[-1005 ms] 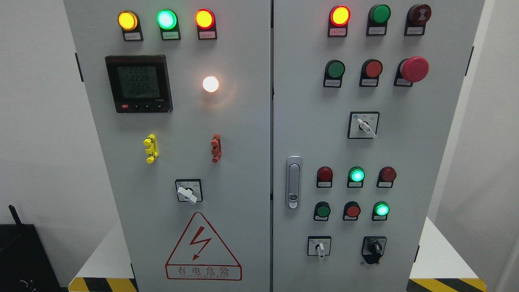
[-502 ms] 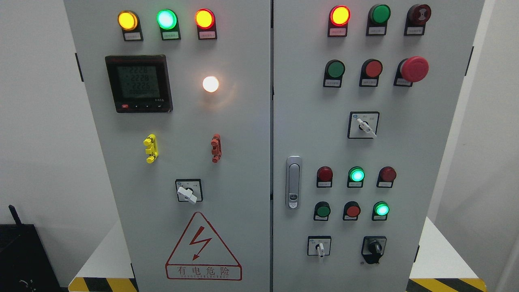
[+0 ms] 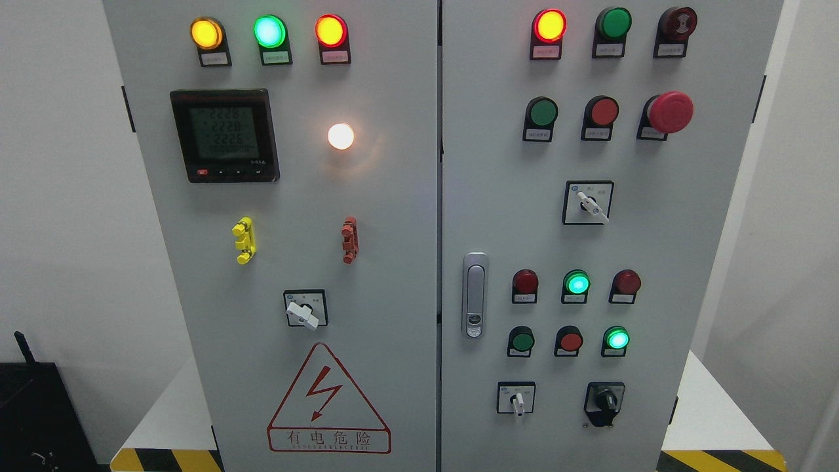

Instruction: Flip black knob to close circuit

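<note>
Black knob (image 3: 604,400) sits at the lower right of the frame, on the right door (image 3: 655,249) of the cabinet, just right of a white selector (image 3: 518,400). It looks like a small, stiff, hard plastic rotary switch, fixed to the panel; best pinched across its raised rib and twisted. Neither hand is in view, so their state cannot be told.

Neither our left hand nor our right hand shows in the head view, so we can tell no colour, cable, screw or marking.
</note>
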You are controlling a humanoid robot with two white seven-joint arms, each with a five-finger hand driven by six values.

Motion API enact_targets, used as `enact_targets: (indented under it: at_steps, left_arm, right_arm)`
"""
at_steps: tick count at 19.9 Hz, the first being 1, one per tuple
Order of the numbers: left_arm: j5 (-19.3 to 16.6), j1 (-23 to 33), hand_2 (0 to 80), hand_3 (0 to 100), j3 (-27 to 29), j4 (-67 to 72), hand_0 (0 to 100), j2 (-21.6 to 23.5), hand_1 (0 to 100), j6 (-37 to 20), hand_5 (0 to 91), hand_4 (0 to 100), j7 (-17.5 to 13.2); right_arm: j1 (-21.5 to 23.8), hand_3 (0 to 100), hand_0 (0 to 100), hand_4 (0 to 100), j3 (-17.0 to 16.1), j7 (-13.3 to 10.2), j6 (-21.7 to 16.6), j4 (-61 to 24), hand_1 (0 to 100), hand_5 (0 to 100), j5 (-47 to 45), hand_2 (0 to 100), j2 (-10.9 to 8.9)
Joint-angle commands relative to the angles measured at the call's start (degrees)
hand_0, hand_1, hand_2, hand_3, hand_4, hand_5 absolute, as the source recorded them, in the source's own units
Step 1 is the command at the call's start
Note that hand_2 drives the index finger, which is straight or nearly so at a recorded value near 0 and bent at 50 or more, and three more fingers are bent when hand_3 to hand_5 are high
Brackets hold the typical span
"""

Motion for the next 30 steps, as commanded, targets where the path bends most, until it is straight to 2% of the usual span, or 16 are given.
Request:
enact_targets:
  at_steps: [1, 2, 3, 5, 7, 9, 11, 12, 13, 14, 16, 19, 21, 24, 27, 30]
  left_arm:
    - [0.0, 0.0, 0.0, 0, 0.0, 0.0, 12, 0.0, 56, 0.0, 0.0, 0, 0.0]
    - [0.0, 0.0, 0.0, 0, 0.0, 0.0, 12, 0.0, 56, 0.0, 0.0, 0, 0.0]
    - [0.0, 0.0, 0.0, 0, 0.0, 0.0, 12, 0.0, 56, 0.0, 0.0, 0, 0.0]
    - [0.0, 0.0, 0.0, 0, 0.0, 0.0, 12, 0.0, 56, 0.0, 0.0, 0, 0.0]
    - [0.0, 0.0, 0.0, 0, 0.0, 0.0, 12, 0.0, 56, 0.0, 0.0, 0, 0.0]
    - [0.0, 0.0, 0.0, 0, 0.0, 0.0, 12, 0.0, 56, 0.0, 0.0, 0, 0.0]
    - [0.0, 0.0, 0.0, 0, 0.0, 0.0, 12, 0.0, 56, 0.0, 0.0, 0, 0.0]
    - [0.0, 0.0, 0.0, 0, 0.0, 0.0, 12, 0.0, 56, 0.0, 0.0, 0, 0.0]
    - [0.0, 0.0, 0.0, 0, 0.0, 0.0, 12, 0.0, 56, 0.0, 0.0, 0, 0.0]
    - [0.0, 0.0, 0.0, 0, 0.0, 0.0, 12, 0.0, 56, 0.0, 0.0, 0, 0.0]
    - [0.0, 0.0, 0.0, 0, 0.0, 0.0, 12, 0.0, 56, 0.0, 0.0, 0, 0.0]
    - [0.0, 0.0, 0.0, 0, 0.0, 0.0, 12, 0.0, 56, 0.0, 0.0, 0, 0.0]
    - [0.0, 0.0, 0.0, 0, 0.0, 0.0, 12, 0.0, 56, 0.0, 0.0, 0, 0.0]
    - [0.0, 0.0, 0.0, 0, 0.0, 0.0, 12, 0.0, 56, 0.0, 0.0, 0, 0.0]
    - [0.0, 0.0, 0.0, 0, 0.0, 0.0, 12, 0.0, 56, 0.0, 0.0, 0, 0.0]
    - [-0.2, 0.0, 0.0, 0, 0.0, 0.0, 12, 0.0, 56, 0.0, 0.0, 0, 0.0]
  right_arm:
    - [9.3, 25, 0, 19, 9.1, 1.4, -1.8, -61.5, 11, 6, -4.0, 16, 2.14]
    - [9.4, 36, 0, 29, 9.7, 1.3, -1.7, -66.9, 13, 14, -4.1, 23, 2.06]
    - [9.5, 44, 0, 35, 10.3, 1.3, -1.4, -71.8, 15, 20, -4.1, 26, 2.06]
    - [9.5, 57, 0, 45, 12.8, 1.2, -1.3, -79.4, 16, 32, -4.0, 34, 2.06]
    - [9.3, 65, 0, 53, 14.9, 0.6, 0.1, -85.2, 18, 46, -3.1, 40, 1.97]
    - [8.5, 73, 0, 59, 15.9, -2.2, 2.3, -90.7, 20, 52, -0.3, 47, 1.97]
    - [5.2, 77, 0, 62, 15.2, -7.0, 3.2, -93.1, 24, 57, 10.7, 52, 1.97]
    - [4.4, 81, 0, 66, 14.5, -8.7, 3.6, -93.8, 27, 63, 17.9, 59, 1.71]
    - [4.0, 85, 0, 68, 11.8, -9.1, 4.5, -95.3, 30, 67, 26.0, 63, 0.31]
    - [4.0, 89, 0, 72, 10.6, -9.2, 5.5, -96.9, 32, 71, 33.0, 68, -0.92]
    - [3.3, 93, 0, 76, 10.5, -10.3, 5.7, -97.6, 35, 76, 42.5, 74, -1.2]
    - [-0.8, 100, 0, 81, 10.5, -13.4, 7.4, -97.6, 33, 82, 54.5, 82, -1.11]
    - [-4.8, 100, 0, 86, 10.7, -13.1, 11.4, -97.6, 30, 86, 58.0, 88, -1.02]
    - [-10.5, 100, 0, 87, 11.1, -11.4, 17.0, -97.5, 26, 88, 60.5, 90, -0.93]
    - [-13.3, 100, 0, 87, 11.6, -9.5, 22.2, -97.2, 24, 88, 60.8, 91, -0.93]
    - [-14.5, 100, 0, 88, 11.6, -9.6, 23.4, -96.8, 21, 88, 61.7, 91, -0.93]
